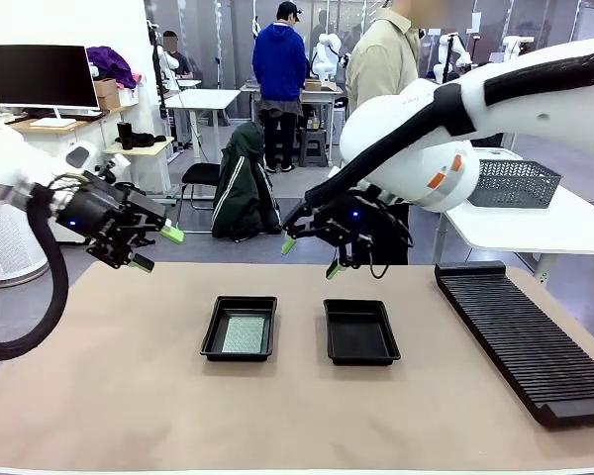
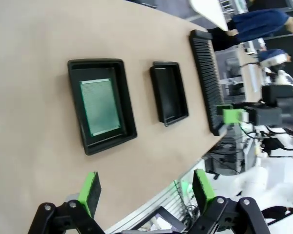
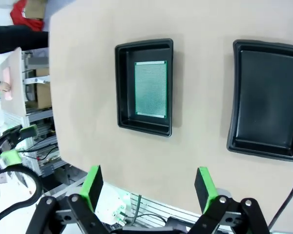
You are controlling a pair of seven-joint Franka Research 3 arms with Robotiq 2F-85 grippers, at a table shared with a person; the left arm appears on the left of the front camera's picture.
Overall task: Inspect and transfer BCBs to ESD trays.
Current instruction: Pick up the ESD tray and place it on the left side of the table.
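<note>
Plainly, the one BCB [image 1: 243, 334] we see lies flat on the floor of the left ESD tray [image 1: 210, 338], near the middle of the tan worktop [image 1: 119, 406]. Its long axis runs with the tray's long sides, from the robot's edge towards the person's edge. From the wrist cameras the board is a thin green rectangle covered in a fine, regular grid of dots with a paler border, a little smaller than the tray floor. Any print on it is too small for us to read. Just beside it, towards the right edge, the second ESD tray [image 1: 360, 334] lies parallel to the first, a shallow black plastic rectangle with a raised flared rim and a smooth, bare floor. A long black ribbed rack [image 1: 520, 341] lies along the right edge, reaching from the far right corner towards the near one. The left gripper [image 1: 158, 249] hangs in the air over the left edge with its green-padded fingers spread apart and nothing between them. The right gripper [image 1: 311, 256] hangs over the far edge near its middle, above the second tray's far end, its fingers likewise parted and empty.
</note>
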